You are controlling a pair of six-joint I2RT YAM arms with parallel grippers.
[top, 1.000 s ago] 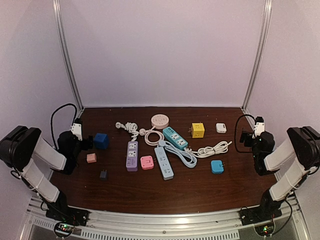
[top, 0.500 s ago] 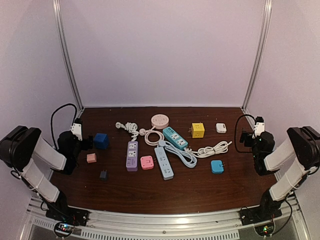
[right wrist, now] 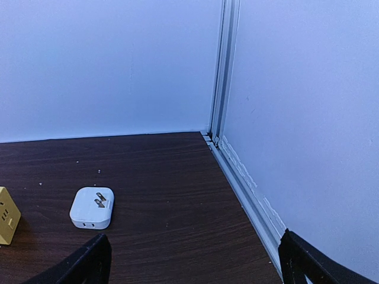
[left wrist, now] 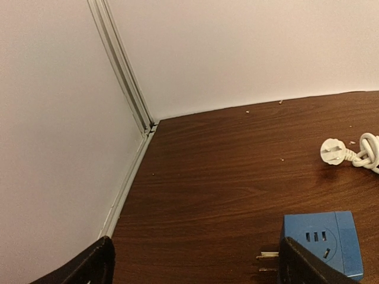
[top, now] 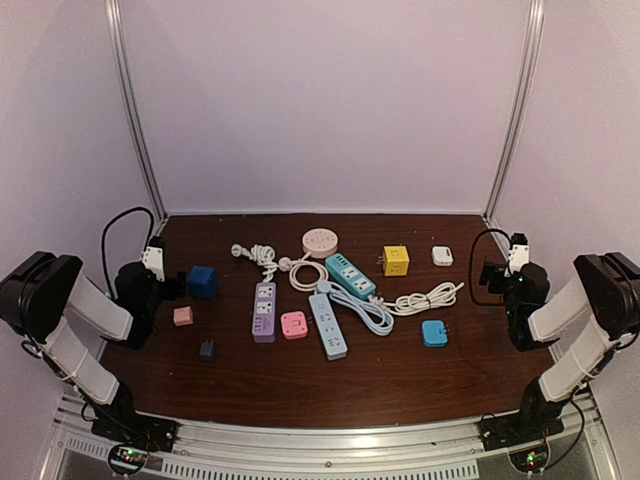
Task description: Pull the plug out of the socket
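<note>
The left hand [top: 176,286] and right hand [top: 488,274] hang spread and empty. The plug [top: 323,288] seems seated in the pale power strip [top: 330,328] in the middle of the desk [top: 400,385]. It is likely light and stiff, so pinch its hard body.

The right pincer [right wrist: 195,269] is hovering low over the dark wooden desk [right wrist: 166,177], its black fingertips [right wrist: 89,265] poking in at the two bottom corners and standing wide apart. A white adapter [right wrist: 92,207] is lying flat on the desk ahead and to the left, two metal prongs showing on its top face. A yellow socket cube [right wrist: 6,223] is peeking in at the left edge, near the adapter but apart from it. A metal post [right wrist: 222,65] is running up the corner between the pale walls [right wrist: 106,59].
</note>
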